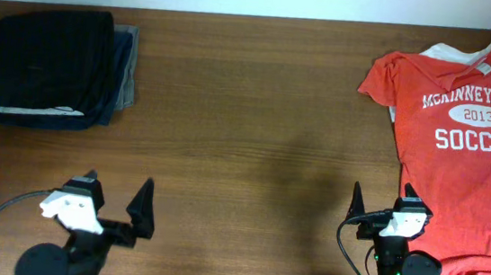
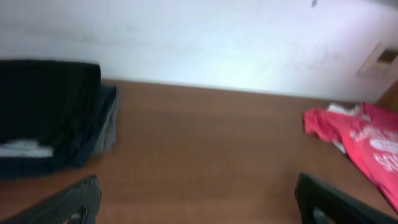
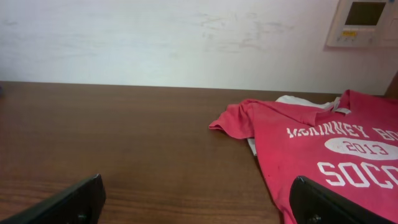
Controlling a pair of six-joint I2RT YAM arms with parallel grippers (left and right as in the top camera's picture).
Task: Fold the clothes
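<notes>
The clothes, a pair of black shorts (image 1: 50,55) with a whitish waistband strip along the near edge, lie folded on top of a small pile at the table's far left. The left wrist view shows them as black shorts (image 2: 50,99) at the left, blurred. My left gripper (image 1: 115,193) hovers open near the front edge, well short of the pile, with nothing between its fingers (image 2: 196,186). Open and empty too, my right gripper (image 1: 384,200) stands at the front right; in its own view (image 3: 196,186) the right finger is over the red shirt's edge.
A red T-shirt (image 1: 466,150) with white "SOCCER 2013" lettering lies spread flat at the right (image 3: 323,149), a white garment (image 1: 457,52) showing under its collar. Navy and grey folded garments (image 1: 124,63) sit under the shorts. A white wall (image 3: 186,37) runs behind the table.
</notes>
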